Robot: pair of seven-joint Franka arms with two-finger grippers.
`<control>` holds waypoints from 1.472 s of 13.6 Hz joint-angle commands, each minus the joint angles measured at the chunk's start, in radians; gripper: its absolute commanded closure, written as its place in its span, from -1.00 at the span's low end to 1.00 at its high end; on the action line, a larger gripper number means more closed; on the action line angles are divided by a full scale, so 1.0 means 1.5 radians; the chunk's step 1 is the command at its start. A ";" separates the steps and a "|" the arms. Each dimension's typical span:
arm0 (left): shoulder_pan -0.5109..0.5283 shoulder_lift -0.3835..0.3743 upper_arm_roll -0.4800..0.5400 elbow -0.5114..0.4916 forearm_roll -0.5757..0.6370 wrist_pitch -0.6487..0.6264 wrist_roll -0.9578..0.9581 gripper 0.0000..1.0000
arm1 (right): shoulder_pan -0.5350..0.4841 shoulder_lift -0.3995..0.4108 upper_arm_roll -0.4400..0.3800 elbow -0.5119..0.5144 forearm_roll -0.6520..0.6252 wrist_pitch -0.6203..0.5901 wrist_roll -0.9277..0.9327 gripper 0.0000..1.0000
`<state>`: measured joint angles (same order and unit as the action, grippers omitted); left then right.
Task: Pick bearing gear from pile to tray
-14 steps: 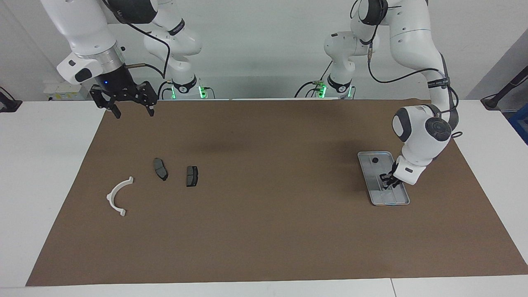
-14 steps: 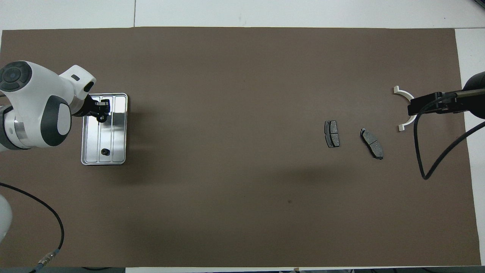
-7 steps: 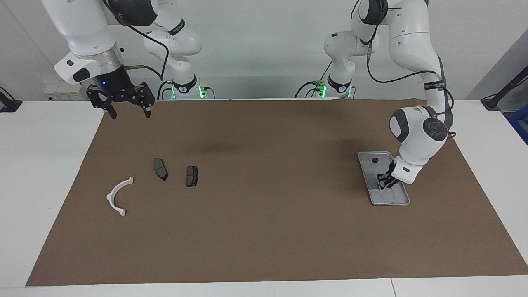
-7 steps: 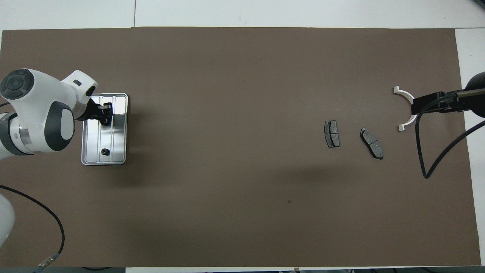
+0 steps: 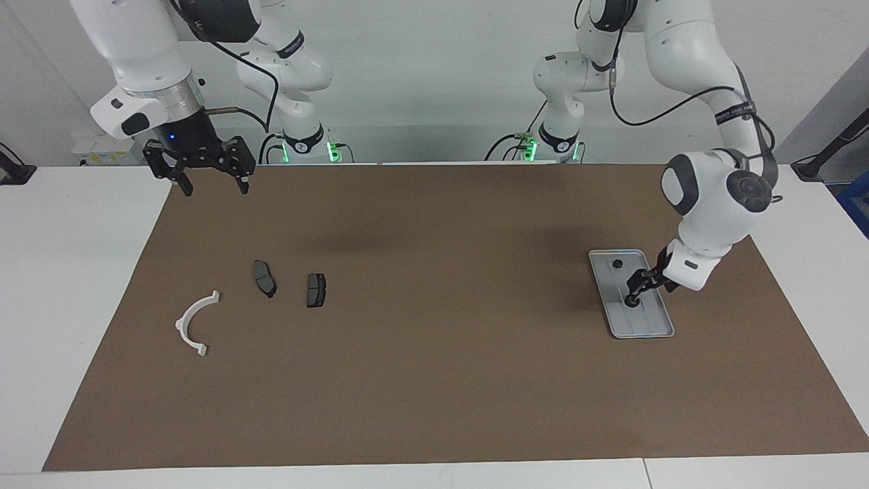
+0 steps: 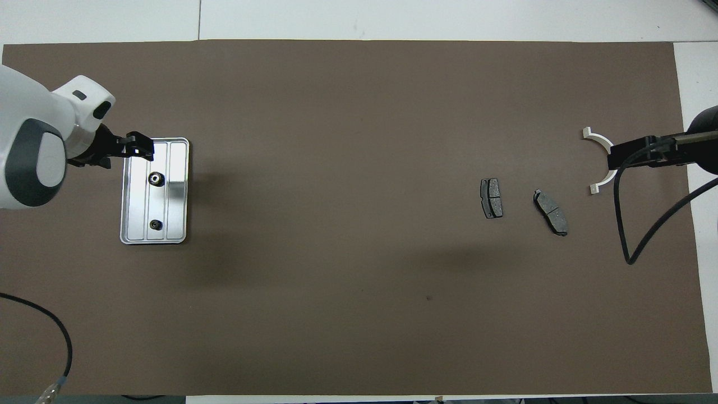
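The silver tray (image 5: 645,324) lies on the brown mat at the left arm's end; it also shows in the overhead view (image 6: 176,202). Two small black round bearing gears lie in it, one (image 6: 155,178) farther from the robots than the other (image 6: 155,225). My left gripper (image 5: 643,280) is open and empty, raised over the tray's edge (image 6: 139,148), apart from both gears. The pile lies at the right arm's end: a white arc (image 5: 193,324) and two dark brake pads (image 5: 264,278) (image 5: 316,289). My right gripper (image 5: 214,187) is open, empty and raised, waiting.
The brown mat (image 5: 434,380) covers most of the white table. In the overhead view the right gripper (image 6: 639,154) overlaps the white arc (image 6: 595,136). A black cable (image 6: 634,235) hangs from the right arm over the mat's end.
My left gripper has let go of a bearing gear, which now lies in the tray, and has risen and drawn off toward the tray's edge. The right arm has barely moved.
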<state>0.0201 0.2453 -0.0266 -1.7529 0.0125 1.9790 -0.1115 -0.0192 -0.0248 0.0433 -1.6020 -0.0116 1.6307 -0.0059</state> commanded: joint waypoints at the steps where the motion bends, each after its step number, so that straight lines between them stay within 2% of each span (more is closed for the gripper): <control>1: 0.004 -0.112 0.000 -0.018 -0.009 -0.109 0.012 -1.00 | -0.003 -0.008 0.003 -0.013 -0.002 0.016 -0.009 -1.00; 3: 0.001 -0.161 0.000 -0.019 -0.009 -0.157 0.011 -1.00 | -0.005 -0.008 0.003 -0.013 -0.001 0.016 -0.009 -1.00; 5: -0.019 -0.188 0.000 -0.019 -0.009 -0.187 0.007 -1.00 | -0.006 -0.008 0.003 -0.013 0.000 0.016 -0.008 -1.00; 11: -0.011 -0.188 -0.001 -0.022 -0.015 -0.170 0.009 -1.00 | -0.006 -0.008 0.003 -0.013 0.005 0.017 -0.008 -1.00; 14: -0.011 -0.181 -0.003 0.008 -0.013 -0.184 0.013 -1.00 | -0.006 -0.009 0.003 -0.013 0.005 0.016 -0.009 -1.00; 20: -0.010 -0.182 -0.006 0.024 -0.012 -0.191 0.013 -1.00 | -0.006 -0.009 0.003 -0.013 0.005 0.016 -0.009 -1.00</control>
<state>0.0044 -0.0264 -0.0363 -1.7324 0.0074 1.7023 -0.1084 -0.0191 -0.0248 0.0440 -1.6020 -0.0113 1.6321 -0.0059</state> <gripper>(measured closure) 0.000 0.000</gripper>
